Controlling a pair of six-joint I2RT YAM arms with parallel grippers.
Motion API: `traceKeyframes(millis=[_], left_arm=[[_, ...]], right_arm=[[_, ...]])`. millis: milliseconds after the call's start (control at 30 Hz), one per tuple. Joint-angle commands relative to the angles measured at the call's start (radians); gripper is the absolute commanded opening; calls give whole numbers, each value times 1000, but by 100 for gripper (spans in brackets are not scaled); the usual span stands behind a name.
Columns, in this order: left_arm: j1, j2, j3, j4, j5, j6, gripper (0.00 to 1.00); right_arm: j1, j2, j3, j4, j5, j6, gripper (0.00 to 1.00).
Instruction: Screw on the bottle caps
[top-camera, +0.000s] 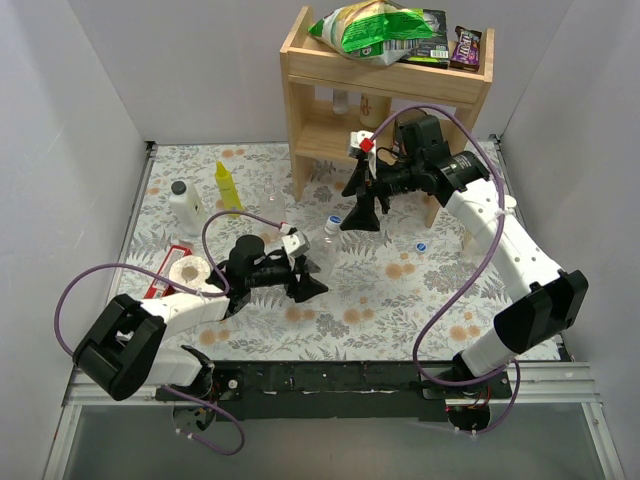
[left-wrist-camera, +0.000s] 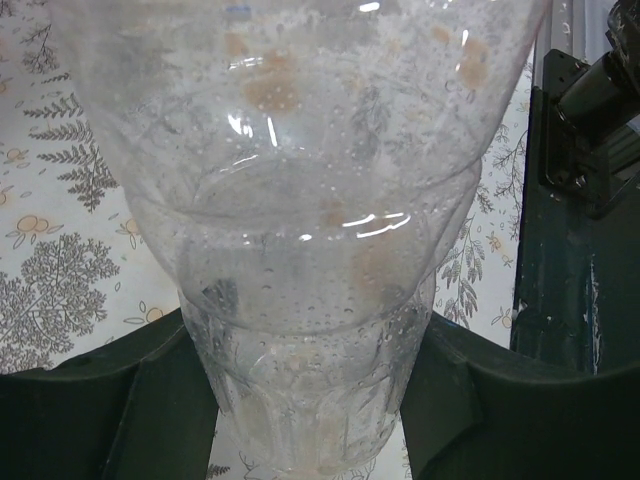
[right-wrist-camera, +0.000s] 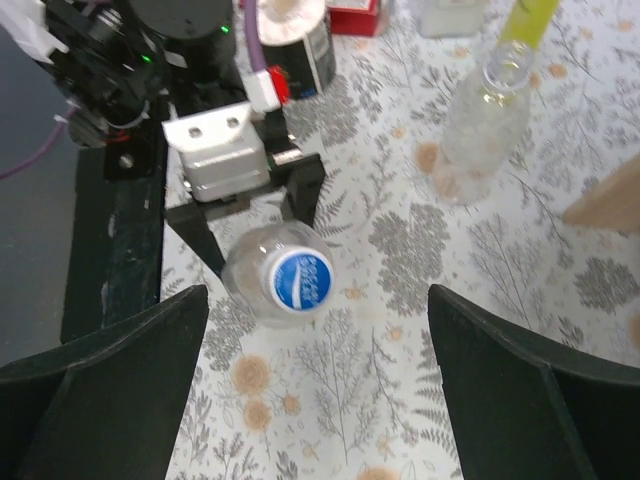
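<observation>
The flowered table carries a wooden shelf at the back, with both arms reaching in over the middle.

The left claw is clamped on the lower body of a clear bottle, holding it upright just off the table's centre; the left wrist view shows a finger pressed against each side of the ribbed base. The right claw hangs above that bottle with its jaws spread wide and nothing in them.

A second clear bottle stands uncapped farther back, near the yellow squeeze bottle.

A blue cap sits on the held bottle's neck, roughly midway between the right claw's fingers and below them, apart from both. Whether it is threaded down or only resting there cannot be told. Another blue cap lies loose on the table to the right, well apart from either claw.

The bottle looks thin-walled, light and apparently empty, so it would likely dent or twist under a hard squeeze; the stiffer base is the sound place to hold. The cap is small, rigid and probably slick, best pinched across its ribbed rim from straight above.
</observation>
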Motion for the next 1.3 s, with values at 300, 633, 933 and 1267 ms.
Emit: traceKeyframes(millis=[300,633,933,1267], left_arm=[[3,23,82,-38,44,39,0],[3,33,80,3,10,-4,0],[21,43,66,35,-35,-71,0],[86,53,66,69,-48,-127,0]], right_arm=[[53,33,-22,58,-174,-7,97],[53,15,-57,13,-148,-26,95],[53,-7,-68,-37,-111,-54,93],[52,-35,-105,-155,18,-106,91]])
